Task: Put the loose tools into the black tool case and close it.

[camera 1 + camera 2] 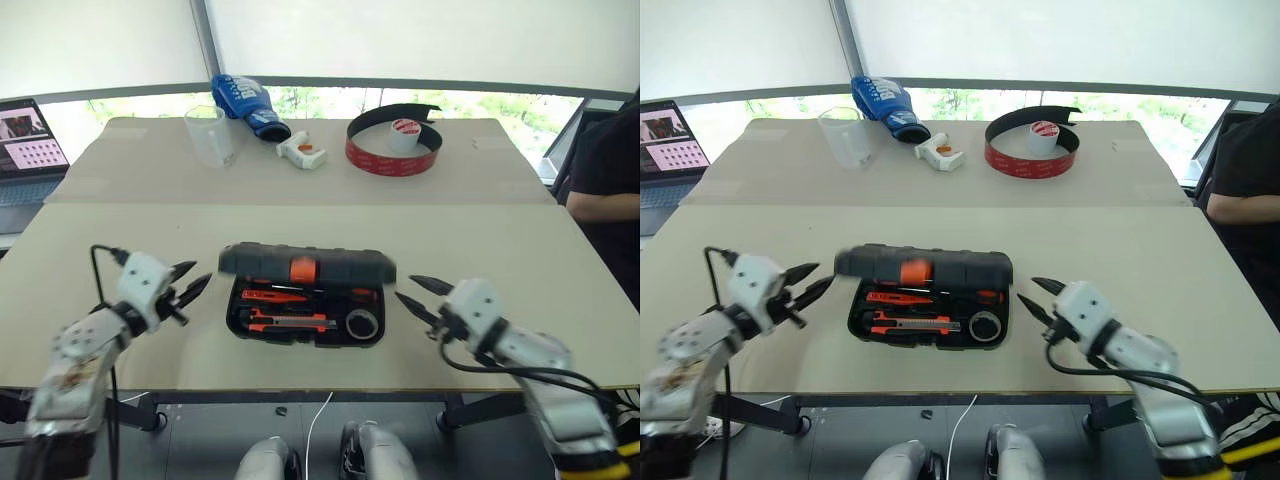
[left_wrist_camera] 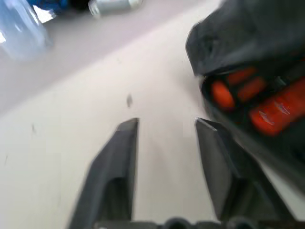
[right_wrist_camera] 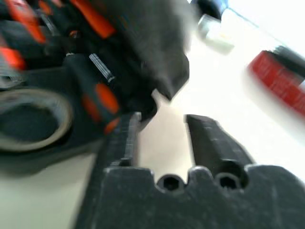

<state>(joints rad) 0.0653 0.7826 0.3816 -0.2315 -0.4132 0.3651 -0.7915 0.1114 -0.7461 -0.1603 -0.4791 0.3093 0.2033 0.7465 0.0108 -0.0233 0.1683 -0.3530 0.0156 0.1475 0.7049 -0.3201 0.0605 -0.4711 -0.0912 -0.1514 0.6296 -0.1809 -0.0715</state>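
No writing can be read on any of the things; the white roll inside the red-and-black coil has a red label on top, too small to make out, and the blue boxing glove carries white print that is likewise unreadable.

The case sits on the near tabletop, centred between the two claws. Its lid hangs partly lowered over the tray, blurred, with the orange latch at its front edge. In the tray lie an orange-handled screwdriver, the knife nearer the tabletop's front edge, and the tape roll at the right end.

The left claw hovers just left of the case, fingers parted and holding nothing, tips aimed at the lid's left end without touching it. The right claw hovers just right of the case, fingers spread and also holding nothing, tips pointing at the case's right end, with a gap between them.

On the far tabletop stand a clear cup, the white-and-orange gun-shaped tool and the coil. A laptop sits at the far left, and a person in black at the right edge.
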